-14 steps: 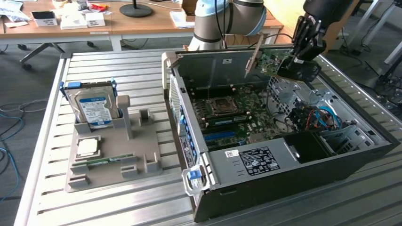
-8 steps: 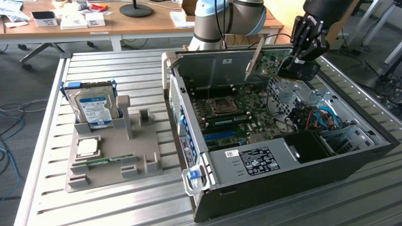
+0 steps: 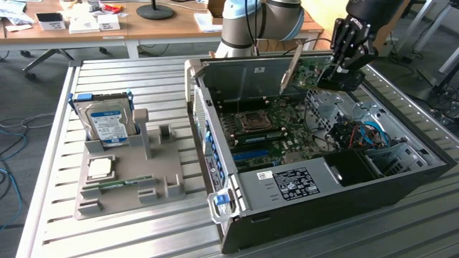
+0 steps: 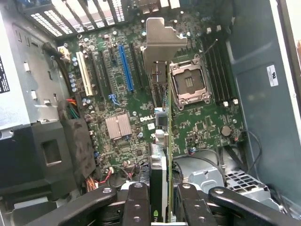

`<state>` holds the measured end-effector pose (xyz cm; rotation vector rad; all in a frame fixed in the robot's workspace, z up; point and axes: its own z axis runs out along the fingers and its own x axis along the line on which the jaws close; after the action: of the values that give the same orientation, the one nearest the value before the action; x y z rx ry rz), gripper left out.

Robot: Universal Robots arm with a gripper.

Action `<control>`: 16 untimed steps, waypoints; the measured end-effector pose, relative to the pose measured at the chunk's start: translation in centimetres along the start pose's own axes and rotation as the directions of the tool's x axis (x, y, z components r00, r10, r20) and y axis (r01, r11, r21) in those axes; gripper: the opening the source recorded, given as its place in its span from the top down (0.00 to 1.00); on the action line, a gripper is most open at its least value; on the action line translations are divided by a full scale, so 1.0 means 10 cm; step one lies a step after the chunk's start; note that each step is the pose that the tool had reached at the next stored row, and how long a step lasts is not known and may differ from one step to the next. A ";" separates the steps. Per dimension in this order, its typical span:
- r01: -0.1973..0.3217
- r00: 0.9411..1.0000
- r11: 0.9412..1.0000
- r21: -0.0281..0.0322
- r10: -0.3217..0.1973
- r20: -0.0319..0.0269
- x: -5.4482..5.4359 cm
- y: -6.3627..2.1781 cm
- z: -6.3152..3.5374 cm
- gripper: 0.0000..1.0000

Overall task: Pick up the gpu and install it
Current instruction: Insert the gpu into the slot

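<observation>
The gpu (image 3: 307,71) is a thin card with a green board face and a narrow silver bracket (image 3: 291,67) at one end. It hangs upright over the far part of the open computer case (image 3: 401,185). My gripper (image 3: 343,75) is shut on the card's end away from the bracket. In the wrist view the gpu (image 4: 168,141) is seen edge-on between my fingers (image 4: 138,205), its bracket (image 4: 162,42) farthest from me. It hovers above the motherboard (image 4: 207,122), between the blue slot (image 4: 126,68) and the CPU socket (image 4: 188,82), touching neither.
A grey fixture tray (image 3: 165,164) on the exterior view's left holds a hard drive (image 3: 107,124), a CPU (image 3: 100,167) and a memory stick (image 3: 115,184). Inside the case are a power supply (image 3: 294,184), a drive cage (image 3: 391,156) and loose cables (image 3: 358,134).
</observation>
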<state>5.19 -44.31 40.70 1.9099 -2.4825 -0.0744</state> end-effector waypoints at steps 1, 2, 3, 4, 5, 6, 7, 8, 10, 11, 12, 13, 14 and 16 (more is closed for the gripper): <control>0.004 1.000 1.000 0.002 -0.004 0.000 0.00 0.002 0.002 0.73; 0.009 1.000 1.000 0.004 -0.009 0.001 0.00 0.002 0.005 0.73; 0.015 1.000 1.000 0.006 -0.015 0.001 0.00 0.002 0.009 0.73; 0.022 1.000 1.000 0.007 -0.022 0.001 0.00 0.002 0.012 0.73; 0.030 1.000 1.000 0.007 -0.030 0.001 0.00 0.002 0.014 0.73; 0.039 0.999 0.999 0.007 -0.039 0.002 0.00 0.002 0.016 0.73; 0.048 0.999 0.999 0.006 -0.048 0.002 0.00 0.002 0.019 0.73; 0.058 0.998 0.998 0.006 -0.058 0.003 0.00 0.003 0.023 0.73; 0.076 0.997 0.997 0.006 -0.076 0.005 0.00 0.002 0.029 0.73; 0.085 0.996 0.996 0.006 -0.085 0.006 0.00 0.002 0.033 0.73; 0.093 0.996 0.996 0.006 -0.093 0.008 0.00 0.002 0.035 0.73; 0.101 0.995 0.995 0.007 -0.101 0.011 0.00 0.002 0.037 0.73; 0.107 0.994 0.994 0.007 -0.107 0.014 0.00 0.002 0.037 0.73; 0.114 0.993 0.993 0.008 -0.114 0.016 0.00 0.006 0.038 0.73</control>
<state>5.11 -44.31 40.33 2.0607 -2.3851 -0.0820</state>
